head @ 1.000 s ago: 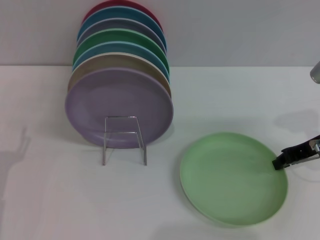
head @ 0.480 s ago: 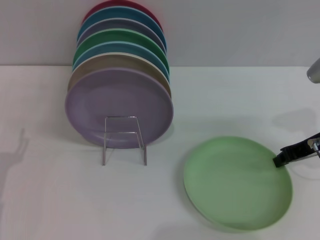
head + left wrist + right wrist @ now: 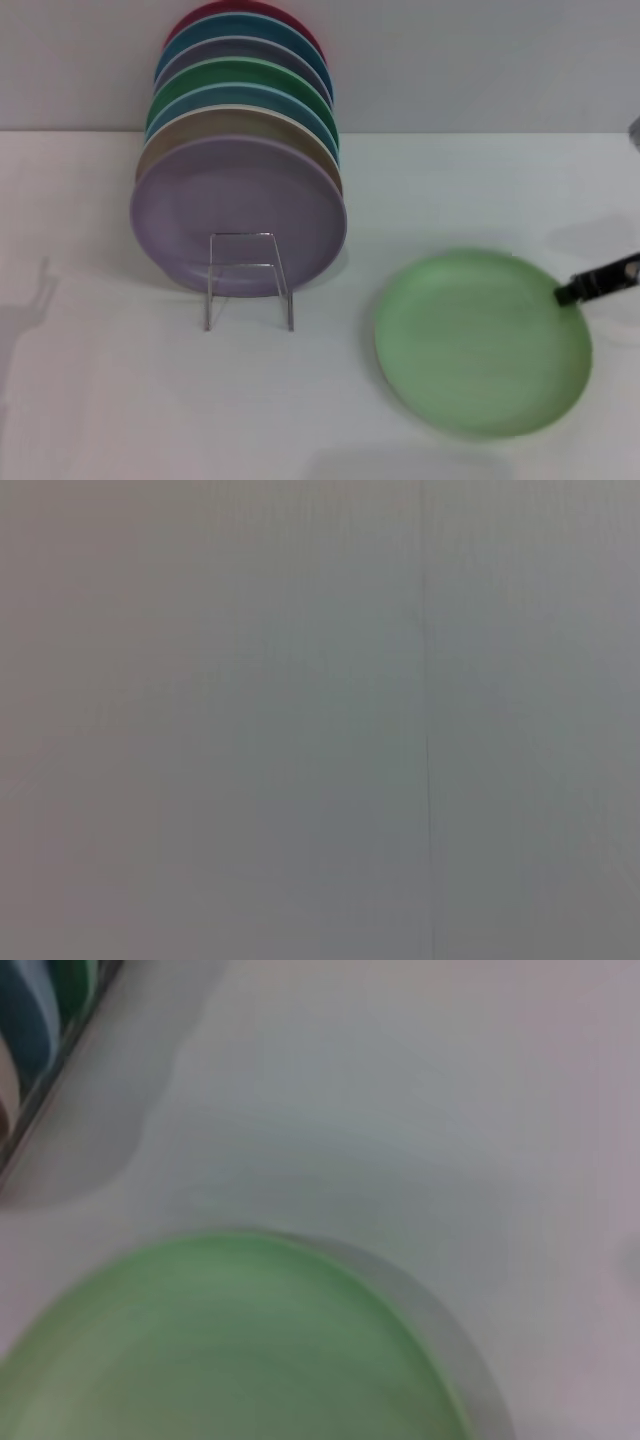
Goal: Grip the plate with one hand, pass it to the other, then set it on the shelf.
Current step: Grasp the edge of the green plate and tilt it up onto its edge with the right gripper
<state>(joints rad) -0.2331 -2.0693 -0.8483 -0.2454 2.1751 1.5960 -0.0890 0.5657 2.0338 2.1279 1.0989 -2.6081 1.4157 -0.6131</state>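
On the left, the wire shelf stood before a row of upright plates. To its right, the mint plate had risen and shifted rightward, its rim pinched by the right gripper, so pickup looked underway. No writing was readable.

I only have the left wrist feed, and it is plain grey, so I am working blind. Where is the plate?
Observer: The light green plate is on the right of the white table, apart from the wire stand.
Operator: Is a gripper on it?
Observer: The right gripper is at its far right rim.
Operator: And the left arm?
Observer: Out of the head view.
Operator: Is the stand free?
Observer: A row of plates stands behind it, the lavender plate in front.
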